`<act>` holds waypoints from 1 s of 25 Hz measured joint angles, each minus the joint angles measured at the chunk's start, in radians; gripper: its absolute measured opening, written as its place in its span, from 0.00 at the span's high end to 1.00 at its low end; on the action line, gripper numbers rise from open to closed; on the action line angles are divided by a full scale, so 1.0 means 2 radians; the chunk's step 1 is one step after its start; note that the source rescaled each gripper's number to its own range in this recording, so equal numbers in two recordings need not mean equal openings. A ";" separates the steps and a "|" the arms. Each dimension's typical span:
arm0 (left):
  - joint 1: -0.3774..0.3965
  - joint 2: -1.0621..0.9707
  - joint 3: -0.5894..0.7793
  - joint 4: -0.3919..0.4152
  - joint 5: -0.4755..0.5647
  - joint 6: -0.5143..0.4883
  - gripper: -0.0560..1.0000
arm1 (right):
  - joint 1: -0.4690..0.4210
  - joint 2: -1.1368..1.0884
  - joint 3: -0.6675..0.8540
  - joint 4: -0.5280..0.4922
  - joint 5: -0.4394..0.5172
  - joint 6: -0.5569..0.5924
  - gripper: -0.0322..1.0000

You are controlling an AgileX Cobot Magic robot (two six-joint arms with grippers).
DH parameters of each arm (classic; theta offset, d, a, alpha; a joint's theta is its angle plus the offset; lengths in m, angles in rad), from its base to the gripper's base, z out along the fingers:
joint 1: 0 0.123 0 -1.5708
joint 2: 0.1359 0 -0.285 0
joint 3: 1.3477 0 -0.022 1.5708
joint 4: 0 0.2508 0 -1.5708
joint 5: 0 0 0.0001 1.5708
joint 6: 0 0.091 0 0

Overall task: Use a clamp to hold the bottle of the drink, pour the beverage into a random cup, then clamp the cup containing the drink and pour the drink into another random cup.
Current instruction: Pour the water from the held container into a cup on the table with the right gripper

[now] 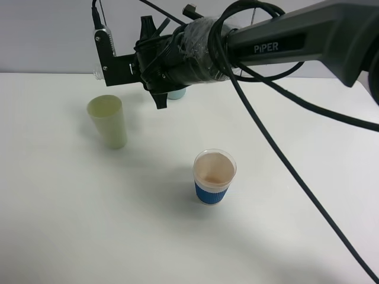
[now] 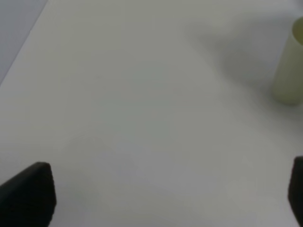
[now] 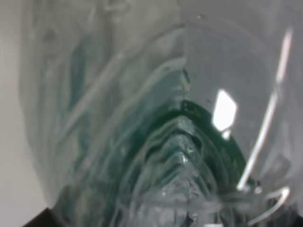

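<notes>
My right gripper [image 1: 153,65] reaches across to the back left and is shut on a clear plastic bottle. The bottle fills the right wrist view [image 3: 180,142], with green showing through its ribbed wall. In the high view the gripper hides most of it; a clear end [image 1: 96,74] shows at the left. A pale green cup [image 1: 107,121] stands upright at the left, below and in front of the gripper. A blue-banded paper cup [image 1: 214,176] holding brownish drink stands in the middle. My left gripper [image 2: 163,198] is open and empty over bare table, with the green cup [image 2: 289,66] far from it.
A small pale blue thing [image 1: 176,93] shows under the right gripper at the back; I cannot tell what it is. The right arm and its black cable [image 1: 278,148] cross above the table from the right. The white table [image 1: 89,225] meets a grey wall at the back.
</notes>
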 joint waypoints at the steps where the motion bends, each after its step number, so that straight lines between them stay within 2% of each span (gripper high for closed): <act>1: 0.000 0.000 0.000 0.000 0.000 0.000 0.00 | 0.000 0.000 0.000 0.000 0.000 -0.003 0.97; 10: 0.000 0.000 0.000 0.000 0.000 0.000 0.00 | 0.000 0.000 0.000 -0.017 0.014 -0.046 0.97; 25: 0.000 0.000 0.000 0.000 0.000 0.000 0.00 | 0.000 0.000 0.000 -0.034 0.015 -0.057 0.97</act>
